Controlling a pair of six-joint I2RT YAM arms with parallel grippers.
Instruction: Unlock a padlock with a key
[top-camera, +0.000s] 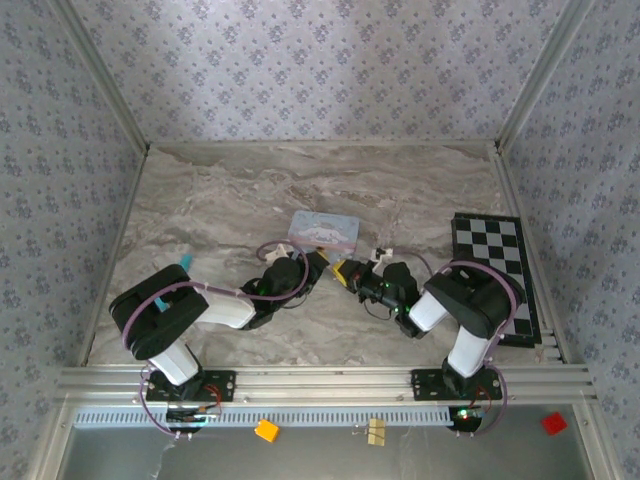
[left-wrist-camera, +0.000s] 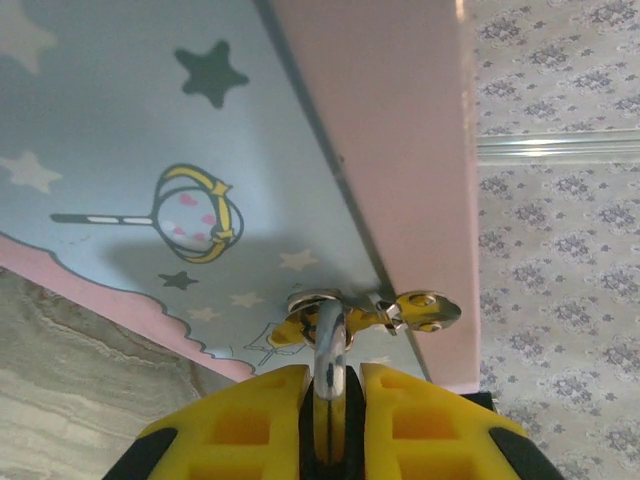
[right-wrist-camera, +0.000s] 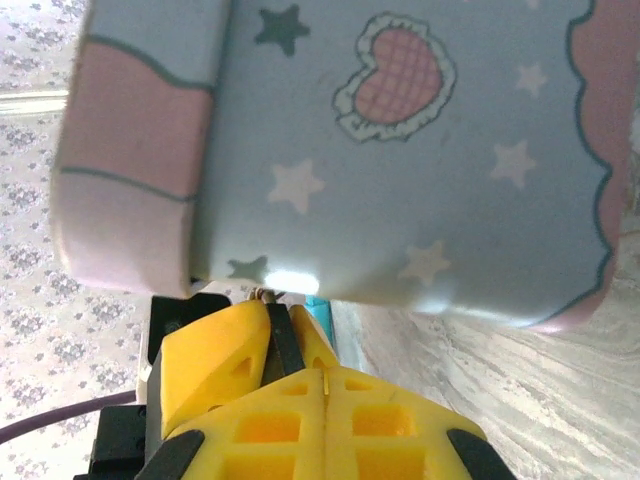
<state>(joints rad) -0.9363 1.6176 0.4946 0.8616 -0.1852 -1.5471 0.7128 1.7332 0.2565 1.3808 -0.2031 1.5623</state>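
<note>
My left gripper (left-wrist-camera: 333, 372) is shut on the padlock (left-wrist-camera: 332, 420), whose dark body sits between the yellow fingers. Its silver shackle (left-wrist-camera: 330, 335) sticks out toward the light-blue tin. The shackle passes through the tin's gold-coloured latch. In the right wrist view my right gripper (right-wrist-camera: 325, 372) is shut, fingers pressed together with nothing showing between them, right beside the left gripper's fingers (right-wrist-camera: 215, 350) and the padlock (right-wrist-camera: 285, 340). From above, the left gripper (top-camera: 318, 262) and the right gripper (top-camera: 350, 272) meet just in front of the tin.
The light-blue and pink cartoon tin (top-camera: 323, 232) lies directly behind both grippers, very close. A chessboard (top-camera: 497, 275) lies at the table's right side. An orange-yellow cube (top-camera: 266, 430), a beige piece (top-camera: 376, 430) and a red piece (top-camera: 553, 422) rest below the near rail.
</note>
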